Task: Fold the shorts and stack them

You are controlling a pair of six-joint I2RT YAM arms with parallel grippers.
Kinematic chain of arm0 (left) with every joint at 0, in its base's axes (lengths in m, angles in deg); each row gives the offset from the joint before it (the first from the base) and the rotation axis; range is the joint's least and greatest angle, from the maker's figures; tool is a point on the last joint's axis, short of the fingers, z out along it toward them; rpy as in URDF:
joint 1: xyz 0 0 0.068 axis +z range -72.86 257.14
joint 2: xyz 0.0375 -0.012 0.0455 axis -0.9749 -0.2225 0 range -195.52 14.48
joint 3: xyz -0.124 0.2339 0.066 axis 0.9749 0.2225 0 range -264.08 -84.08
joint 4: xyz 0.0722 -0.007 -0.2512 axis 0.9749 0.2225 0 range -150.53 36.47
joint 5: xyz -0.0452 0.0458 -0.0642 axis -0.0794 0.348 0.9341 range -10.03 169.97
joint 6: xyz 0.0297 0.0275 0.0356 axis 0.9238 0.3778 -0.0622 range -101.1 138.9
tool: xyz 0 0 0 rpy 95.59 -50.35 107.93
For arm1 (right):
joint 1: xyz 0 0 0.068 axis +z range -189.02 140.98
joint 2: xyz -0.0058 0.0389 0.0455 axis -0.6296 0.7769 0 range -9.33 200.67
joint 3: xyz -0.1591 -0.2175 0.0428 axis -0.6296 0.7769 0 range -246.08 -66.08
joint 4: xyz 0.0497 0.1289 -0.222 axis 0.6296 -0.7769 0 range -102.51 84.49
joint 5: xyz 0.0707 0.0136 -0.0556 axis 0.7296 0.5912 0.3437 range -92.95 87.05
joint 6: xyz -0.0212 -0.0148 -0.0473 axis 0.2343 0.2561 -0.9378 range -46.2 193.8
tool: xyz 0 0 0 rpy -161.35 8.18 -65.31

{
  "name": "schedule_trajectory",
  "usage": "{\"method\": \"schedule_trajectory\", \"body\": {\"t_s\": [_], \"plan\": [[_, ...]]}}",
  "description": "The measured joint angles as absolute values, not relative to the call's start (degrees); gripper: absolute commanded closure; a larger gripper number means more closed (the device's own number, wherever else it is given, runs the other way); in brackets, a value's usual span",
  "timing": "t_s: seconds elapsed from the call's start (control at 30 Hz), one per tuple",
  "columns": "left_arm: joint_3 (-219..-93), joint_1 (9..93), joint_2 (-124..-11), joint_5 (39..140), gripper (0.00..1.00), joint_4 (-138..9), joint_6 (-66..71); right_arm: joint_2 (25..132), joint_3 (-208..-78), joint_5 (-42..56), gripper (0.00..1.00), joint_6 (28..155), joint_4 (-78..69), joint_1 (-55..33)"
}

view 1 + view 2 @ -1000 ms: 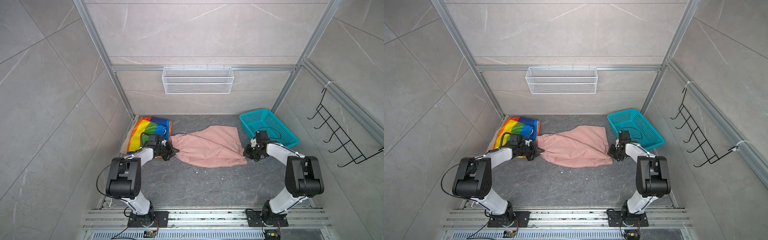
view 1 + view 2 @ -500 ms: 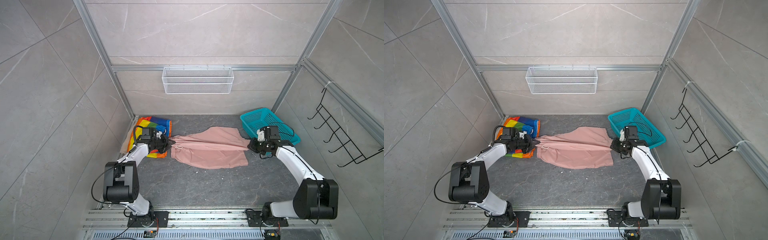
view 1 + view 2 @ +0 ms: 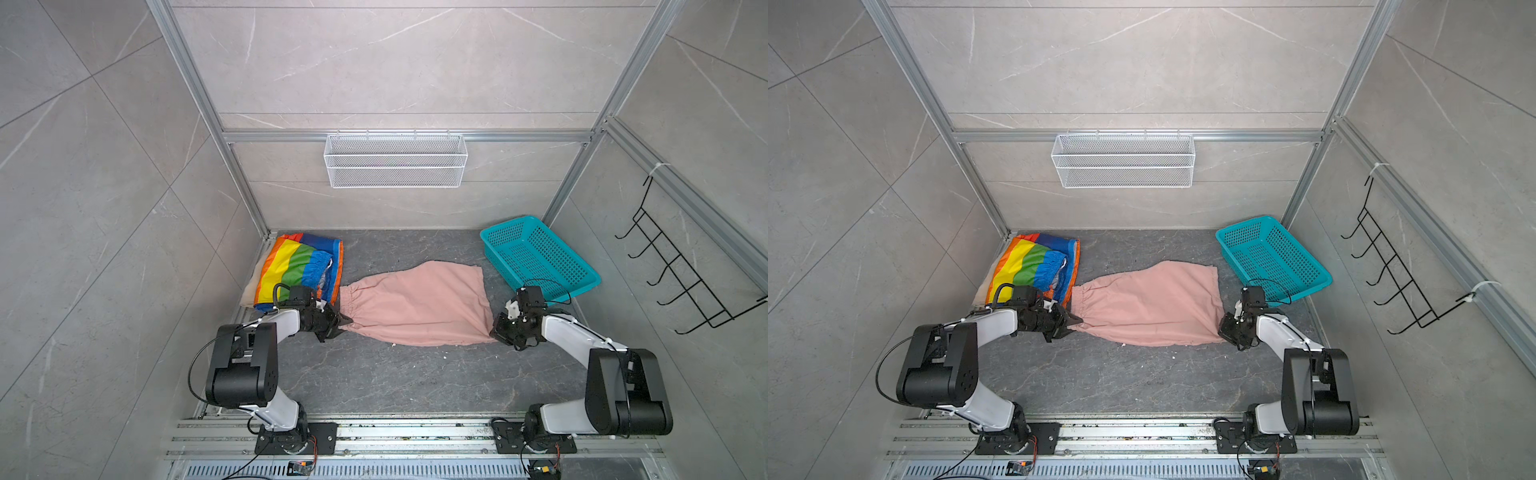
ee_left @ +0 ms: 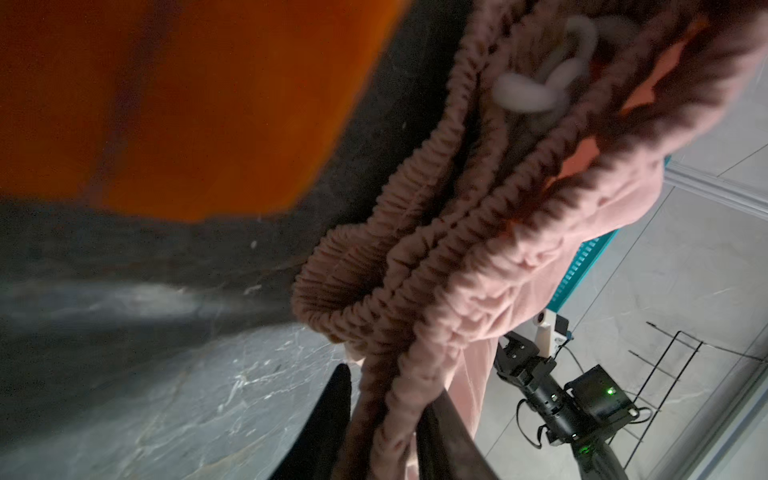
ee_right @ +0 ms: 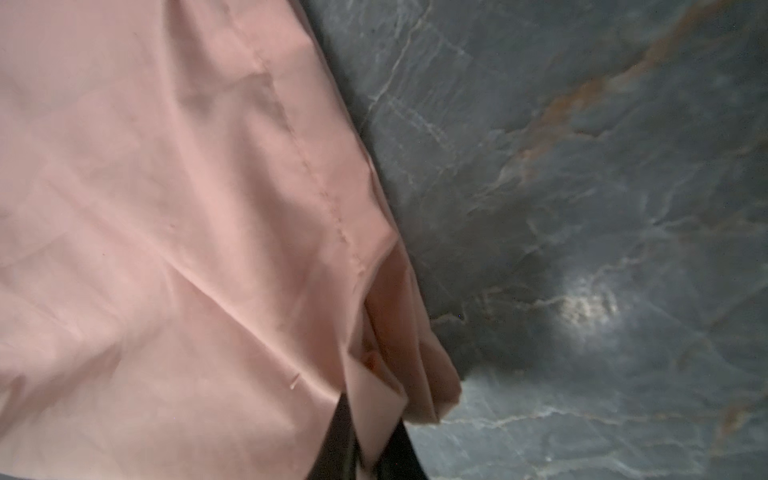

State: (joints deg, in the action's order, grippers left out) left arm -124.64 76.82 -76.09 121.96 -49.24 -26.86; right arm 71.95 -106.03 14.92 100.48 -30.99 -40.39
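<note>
In both top views the pink shorts (image 3: 415,303) (image 3: 1150,307) lie flat at the middle of the dark marbled floor (image 3: 395,374). Their long axis runs from 9 to 3 o'clock, with the gathered waistband at the 9 o'clock end and the leg hems at 3. The left gripper (image 3: 343,322) sits at the waistband's near corner with its fingers spread. The right gripper (image 3: 496,329) is at the hem's near corner. At 10 o'clock the folded rainbow shorts (image 3: 299,266) rest on the beige shorts (image 3: 249,293). A teal basket (image 3: 536,257) stands at 2 o'clock. Grey tiled walls surround the floor, and the back wall carries a white wire basket (image 3: 395,160).

In the left wrist view the bunched waistband lies between two well-parted fingers (image 4: 332,415).

In the right wrist view the fingers (image 5: 340,436) stand narrowly apart around the hem corner. Whether they pinch it cannot be told.
</note>
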Motion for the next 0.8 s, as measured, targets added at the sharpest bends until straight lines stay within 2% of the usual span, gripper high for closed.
{"method": "schedule_trajectory", "body": {"t_s": [0.03, 0.07, 0.1, 0.13, 0.37, 0.4, 0.5, 0.6, 0.7, 0.8], "plan": [[-124.4, 76.8, -75.7, 122.0, 0.54, -49.4, -26.8, 71.9, -106.0, 15.0, 0.69, 100.6, -30.9, -40.4], [-124.1, 76.8, -75.1, 122.0, 0.42, -49.5, -26.8, 71.9, -106.0, 15.1, 0.62, 100.7, -31.0, -40.4], [-124.0, 76.8, -74.3, 121.9, 0.13, -49.2, -26.3, 71.6, -106.0, 15.1, 0.55, 100.5, -31.2, -40.4], [-124.0, 76.8, -73.4, 121.6, 0.01, -48.7, -25.8, 71.3, -106.1, 15.0, 0.49, 100.4, -31.4, -40.4], [-130.5, 76.8, -64.8, 112.2, 0.01, -37.4, -20.2, 63.9, -112.8, 16.8, 0.03, 101.0, -36.7, -40.3], [-131.7, 76.8, -63.3, 111.3, 0.01, -37.1, -20.2, 63.3, -115.0, 17.4, 0.01, 101.4, -36.8, -40.1], [-135.2, 75.1, -61.5, 111.1, 0.01, -39.6, -23.0, 63.3, -120.2, 19.0, 0.01, 103.4, -34.4, -37.3], [-138.9, 69.2, -66.0, 112.8, 0.01, -46.3, -27.7, 66.2, -122.1, 20.8, 0.01, 107.0, -29.2, -31.1], [-139.3, 62.0, -73.1, 113.7, 0.01, -53.1, -31.8, 71.0, -119.6, 23.3, 0.01, 111.8, -21.8, -25.2], [-134.4, 57.7, -76.7, 114.7, 0.00, -56.8, -34.6, 73.6, -113.7, 24.3, 0.01, 114.9, -17.9, -23.5]]}}
